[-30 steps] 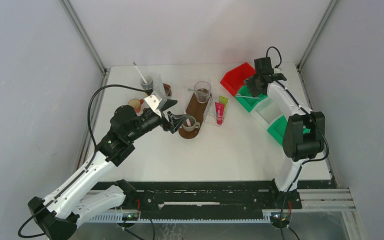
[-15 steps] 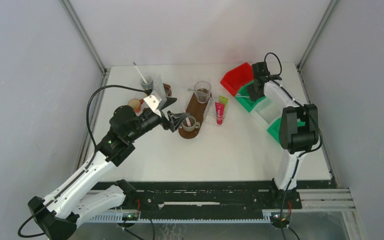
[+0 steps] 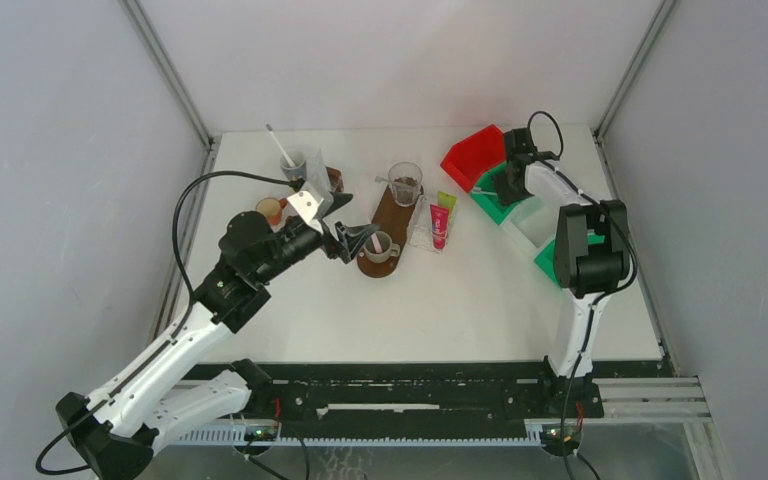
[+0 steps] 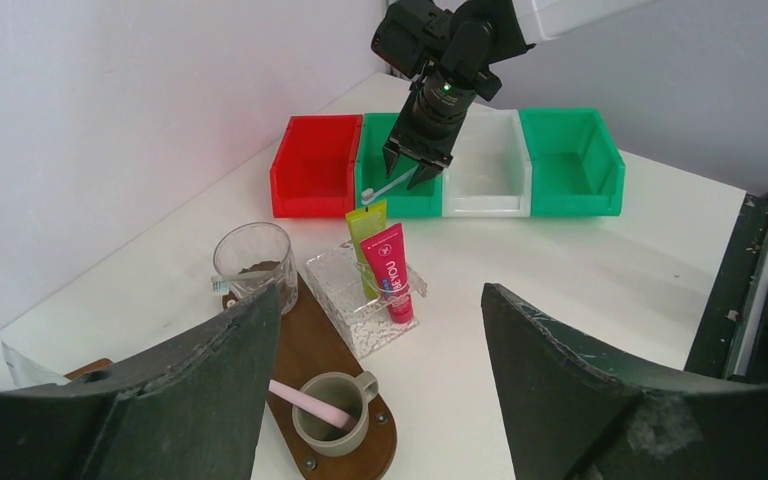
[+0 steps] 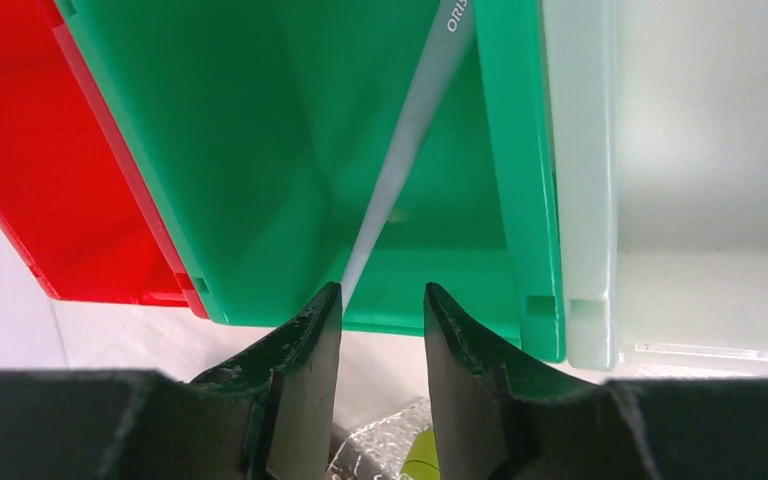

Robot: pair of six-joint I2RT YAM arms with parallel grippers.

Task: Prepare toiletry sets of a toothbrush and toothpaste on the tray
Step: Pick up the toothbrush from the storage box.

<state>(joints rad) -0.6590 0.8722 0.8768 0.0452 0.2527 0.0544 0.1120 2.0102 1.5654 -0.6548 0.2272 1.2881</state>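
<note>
Now the right arm has folded in on itself: over the last second its elbow has swung nearer the bins and the right gripper (image 5: 380,295) has come down from higher up to the front lip of the green bin (image 5: 260,150). A white toothbrush (image 5: 400,160) lies slanted in that bin, and its near end pokes out just beside one finger. The jaws have narrowed and stand partly open around that tip, with a gap on the other side, so I judge nothing is gripped yet. My left gripper (image 4: 380,295) has not moved; it hangs spread wide and empty near the mug (image 4: 335,420), which sits on the wooden board (image 4: 310,350) with a pink toothbrush (image 4: 295,398) in it. The toothpaste waits untouched: the pink tube (image 4: 392,272) and the green tube (image 4: 364,225) stand side by side in the clear tray (image 4: 345,300), just beside the board. So the pick of a second brush is about to happen, and I think the jaws need to close squarely on that thin handle before any lift.
</note>
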